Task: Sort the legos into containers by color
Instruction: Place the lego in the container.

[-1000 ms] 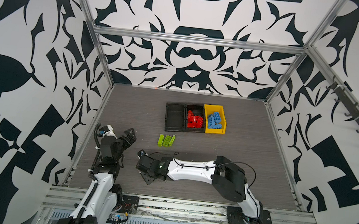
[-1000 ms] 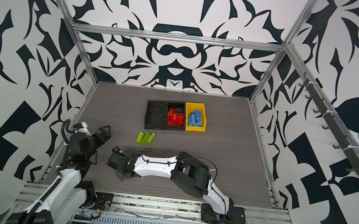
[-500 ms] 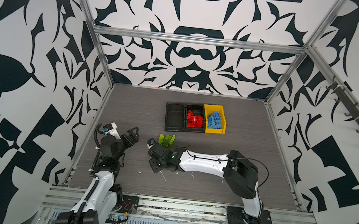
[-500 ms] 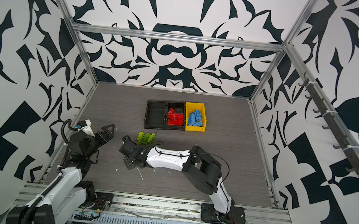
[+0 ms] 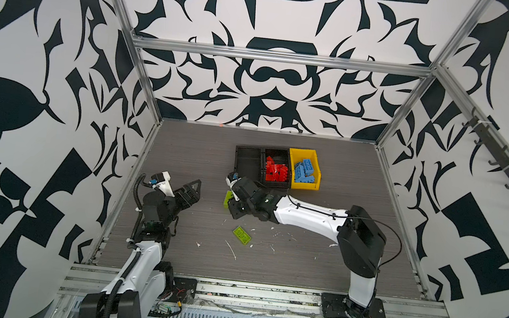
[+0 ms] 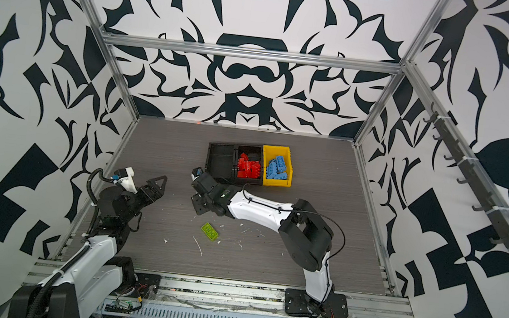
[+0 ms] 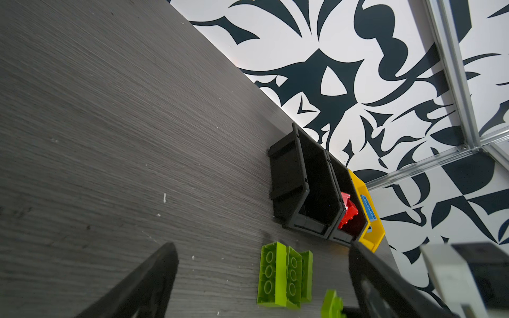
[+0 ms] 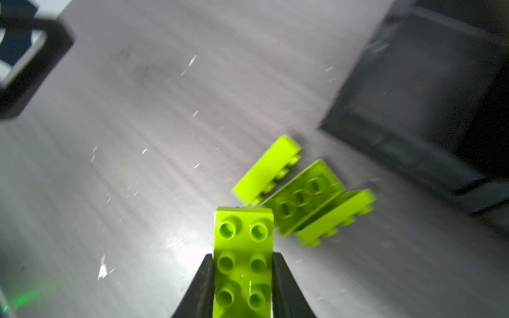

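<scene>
Your right gripper (image 8: 243, 260) is clamped on the long sides of a lime green brick (image 8: 243, 231), just beside three more green bricks (image 8: 300, 192) lying near the empty black bin (image 5: 248, 162). Keep it level, clear that bin's rim, and only then let go. Its arm (image 5: 306, 211) stretches low across the table (image 5: 316, 261), wrist close to that bin, while your left gripper (image 5: 190, 191) hangs wide open, well apart.
</scene>
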Robot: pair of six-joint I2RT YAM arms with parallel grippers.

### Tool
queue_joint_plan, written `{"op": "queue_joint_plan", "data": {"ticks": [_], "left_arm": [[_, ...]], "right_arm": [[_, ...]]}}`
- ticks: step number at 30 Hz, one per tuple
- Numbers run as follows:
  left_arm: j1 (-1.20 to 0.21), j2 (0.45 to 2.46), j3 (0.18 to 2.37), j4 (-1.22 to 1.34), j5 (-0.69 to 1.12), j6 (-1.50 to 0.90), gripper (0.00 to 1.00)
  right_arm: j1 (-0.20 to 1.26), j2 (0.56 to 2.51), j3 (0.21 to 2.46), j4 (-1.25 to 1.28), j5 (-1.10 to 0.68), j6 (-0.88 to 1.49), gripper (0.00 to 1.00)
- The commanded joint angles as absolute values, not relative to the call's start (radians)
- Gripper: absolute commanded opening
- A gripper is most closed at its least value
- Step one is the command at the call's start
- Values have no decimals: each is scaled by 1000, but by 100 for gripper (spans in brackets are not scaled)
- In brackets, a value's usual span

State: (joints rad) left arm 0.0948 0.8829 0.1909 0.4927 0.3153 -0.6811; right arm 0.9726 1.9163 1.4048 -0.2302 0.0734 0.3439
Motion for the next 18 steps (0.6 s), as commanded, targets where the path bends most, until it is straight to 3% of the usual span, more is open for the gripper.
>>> {"op": "queue_joint_plan", "data": {"ticks": [1,9,18], "left_arm": [[59,910,240,470,320,-648,99],[-114,1002,382,280,204,-588,99],[-278,899,469,-77,92,-558,99]], "right_arm": [[914,1874,1417,-201,70,284,31],[781,1954,1536,-201,32,219,31],[689,2047,1643,-178,-26,192,31]]}}
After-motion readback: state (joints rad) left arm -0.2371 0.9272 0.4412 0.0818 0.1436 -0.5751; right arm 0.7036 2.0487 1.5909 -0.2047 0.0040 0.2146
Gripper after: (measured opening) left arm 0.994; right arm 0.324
